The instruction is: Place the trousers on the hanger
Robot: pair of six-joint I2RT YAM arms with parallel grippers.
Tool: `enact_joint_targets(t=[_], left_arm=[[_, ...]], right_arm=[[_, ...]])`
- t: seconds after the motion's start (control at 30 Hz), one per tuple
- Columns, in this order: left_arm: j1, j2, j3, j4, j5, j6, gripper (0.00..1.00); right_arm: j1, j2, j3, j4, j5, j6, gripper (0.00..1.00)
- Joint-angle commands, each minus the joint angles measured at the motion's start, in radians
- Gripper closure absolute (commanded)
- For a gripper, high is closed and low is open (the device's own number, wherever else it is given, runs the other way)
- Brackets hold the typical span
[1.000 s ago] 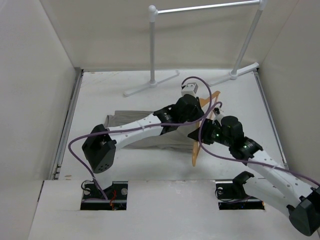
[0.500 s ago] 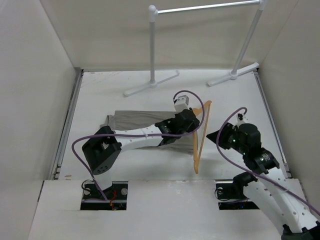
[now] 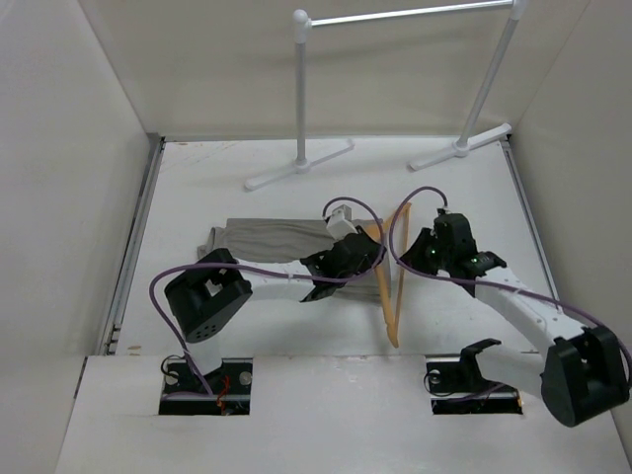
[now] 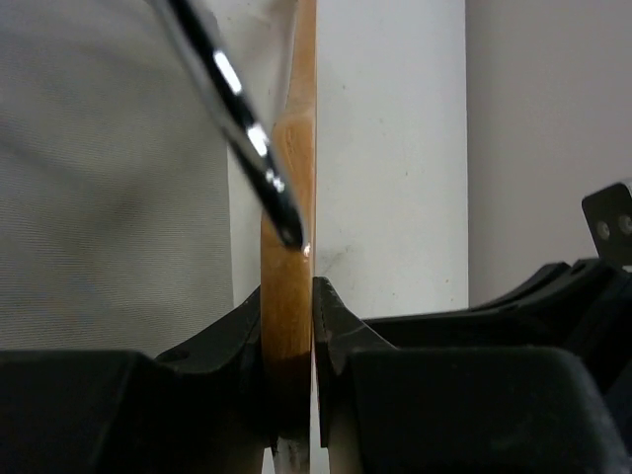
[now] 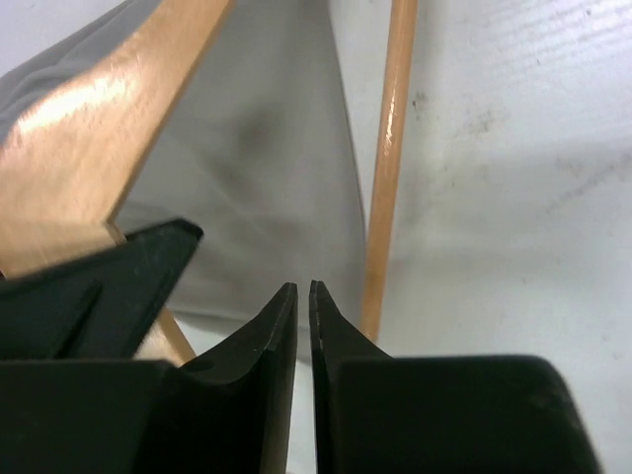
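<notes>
I'm at the step of holding the hanger ready, and the trousers are not yet on it. They lie flat on the desk, left of its middle, with their right end reaching under the hanger. The hanger sits about mid-desk, and its long wooden side runs toward the near edge.

My left tool is clamped on the hanger's wooden body just below the metal hook, with wood filling the gap between the jaws. My right tool hangs just beside the crossbar. Its jaws are drawn almost together with nothing between them.

As I judge it, the next move falls to the right tool. It has to open, pinch the cloth edge nearest the hanger and feed it through the triangle and over the crossbar. Meanwhile my left tool must keep the frame steady and tilted enough to leave a gap.
</notes>
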State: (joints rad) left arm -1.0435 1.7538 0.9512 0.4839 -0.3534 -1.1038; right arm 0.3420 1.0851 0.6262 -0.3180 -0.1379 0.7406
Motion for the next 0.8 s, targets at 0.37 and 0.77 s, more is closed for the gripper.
enact_joint_targets(t=[0.37,0.77], left_arm=[[0.001,0.056,-0.092,0.197,-0.163,-0.028,0.92],[-0.016,0.121,-0.097,0.18,-0.174,-0.039,0.9]], right_arm=[[0.007,0.383,0.136,0.283,0.043,-0.038,0.57],[0.007,0.476,0.15,0.26,0.079,-0.058,0.49]])
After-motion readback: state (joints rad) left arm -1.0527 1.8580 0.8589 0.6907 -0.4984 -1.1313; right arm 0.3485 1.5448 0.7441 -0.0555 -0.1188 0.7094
